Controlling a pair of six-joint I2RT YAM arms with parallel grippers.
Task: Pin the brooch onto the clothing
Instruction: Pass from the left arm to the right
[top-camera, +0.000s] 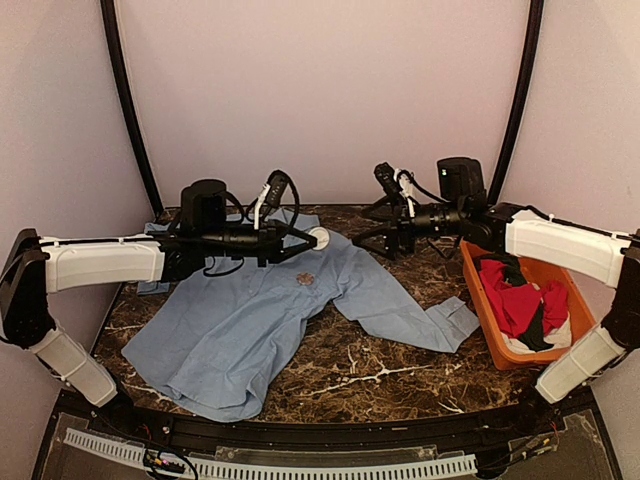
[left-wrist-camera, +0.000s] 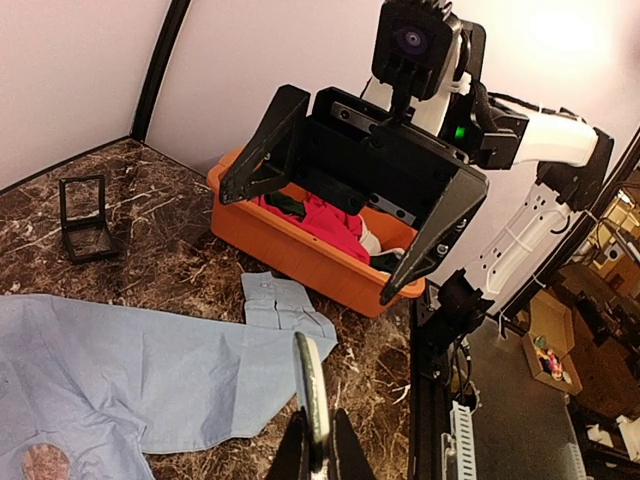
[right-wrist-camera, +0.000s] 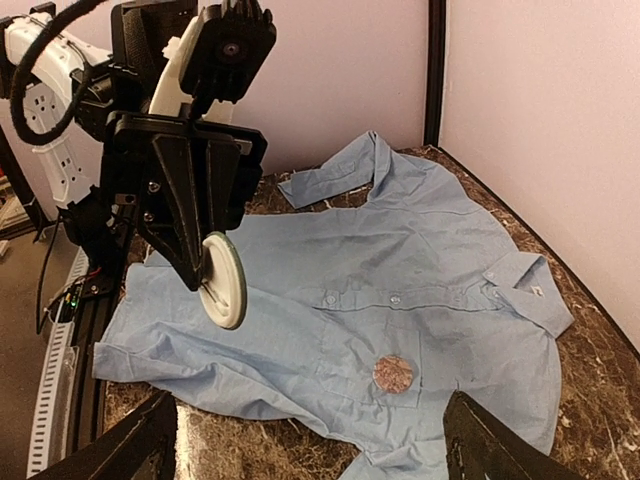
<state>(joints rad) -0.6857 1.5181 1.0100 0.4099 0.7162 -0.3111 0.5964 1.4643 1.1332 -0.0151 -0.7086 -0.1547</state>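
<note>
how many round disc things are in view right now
2. A white disc gripped by the left gripper; a brownish disc lying on the chest of the blue shirt. Others may be hidden in the orange bin.

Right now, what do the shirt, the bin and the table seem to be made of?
Shirt: thin woven cloth, matte light blue; it lies flat with soft creases.
Bin: probably plastic, orange, smooth with a faint sheen and a moulded rim.
Table: dark brown with white veins, slightly glossy; real marble or a printed surface, I cannot tell.
</note>
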